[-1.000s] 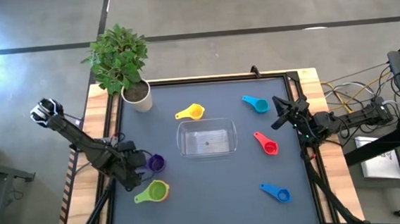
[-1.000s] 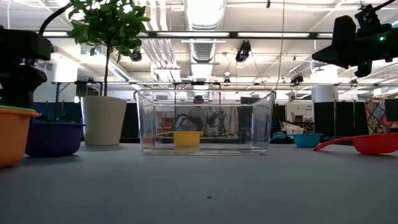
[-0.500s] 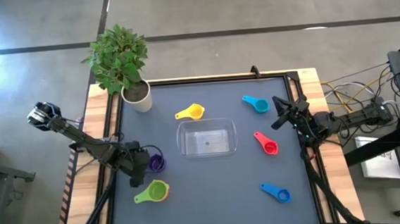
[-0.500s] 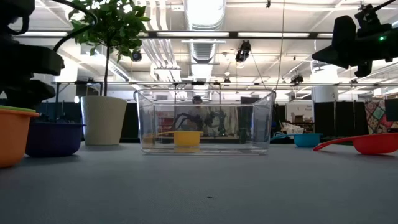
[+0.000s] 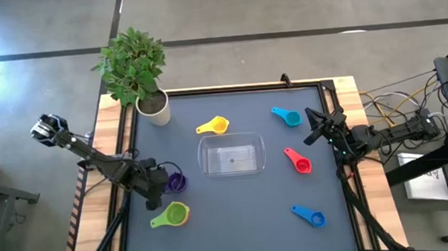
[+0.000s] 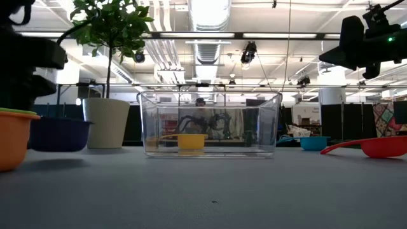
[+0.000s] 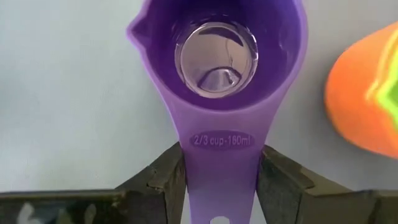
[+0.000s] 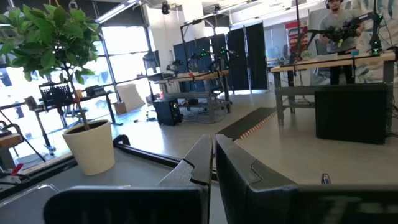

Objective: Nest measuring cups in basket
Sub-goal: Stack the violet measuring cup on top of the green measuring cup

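My left gripper (image 5: 155, 186) is at the table's left and points steeply down, shut on the purple measuring cup (image 5: 175, 182). Just nearer, the green cup sits inside the orange cup (image 5: 172, 215). The clear basket (image 5: 232, 155) stands on its flat bottom mid-table, with nothing in it. Around it lie the yellow cup (image 5: 214, 126), light blue cup (image 5: 287, 117), red cup (image 5: 298, 161) and dark blue cup (image 5: 309, 215). My right gripper (image 8: 212, 163) is shut on nothing, held above the table's right edge. My left gripper pinches the purple cup's handle (image 7: 221, 171) by its two side edges, close behind the bowl, between its two fingers (image 7: 166, 182). The fingers come steeply from above and lie across the handle. The bowl (image 6: 58, 133) stays level, mouth up, a little above the table.
A white plant pot (image 5: 154, 108) with a leafy plant stands at the far left corner. A raised black frame (image 5: 123, 148) borders the dark mat. The orange cup (image 7: 367, 99) stands close beside the purple cup.
My left gripper has swung a little toward the far edge and taken hold of the purple cup's handle. In the low view the purple bowl now stands slightly higher than before, still level. The right arm has kept still.
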Robot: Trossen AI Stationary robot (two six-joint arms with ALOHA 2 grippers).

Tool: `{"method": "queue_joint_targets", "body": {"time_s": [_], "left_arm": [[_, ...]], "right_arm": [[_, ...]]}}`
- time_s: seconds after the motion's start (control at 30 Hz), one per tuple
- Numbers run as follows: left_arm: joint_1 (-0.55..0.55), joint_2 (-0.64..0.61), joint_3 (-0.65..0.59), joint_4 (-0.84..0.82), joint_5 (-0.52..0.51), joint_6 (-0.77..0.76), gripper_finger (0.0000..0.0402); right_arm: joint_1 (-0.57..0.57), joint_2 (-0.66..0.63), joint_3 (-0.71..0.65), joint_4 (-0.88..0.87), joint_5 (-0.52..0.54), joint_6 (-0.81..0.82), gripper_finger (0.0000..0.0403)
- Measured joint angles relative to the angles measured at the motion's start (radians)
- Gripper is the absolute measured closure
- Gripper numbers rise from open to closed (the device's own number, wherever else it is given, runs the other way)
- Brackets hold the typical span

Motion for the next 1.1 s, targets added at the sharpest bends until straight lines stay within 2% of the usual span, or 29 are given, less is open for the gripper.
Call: {"method": "queue_joint_targets", "body": {"time_s": [0.2,0.43,0.63,0.73,1.1], "left_arm": [[-0.011,0.0,0.166,-0.148,-0.001,-0.028,0.0267],[-0.127,0.023,0.325,-0.178,0.027,-0.218,0.0268],[-0.302,0.118,0.361,-0.189,0.024,-0.437,0.0268],[-0.362,0.191,0.367,-0.179,-0.003,-0.5,0.0268],[-0.391,0.383,0.429,-0.168,-0.028,-0.496,0.0257]], "right_arm": [[0.0,0.0,0.0,0.0,0.0,0.0,0.0394],[0.0,0.0,0.0,0.0,0.0,0.0,0.0394],[0.0,0.0,0.0,0.0,0.0,0.0,0.0394],[0.0,0.0,0.0,0.0,0.0,0.0,0.0394],[0.0,0.0,0.0,0.0,0.0,0.0,0.0394]]}}
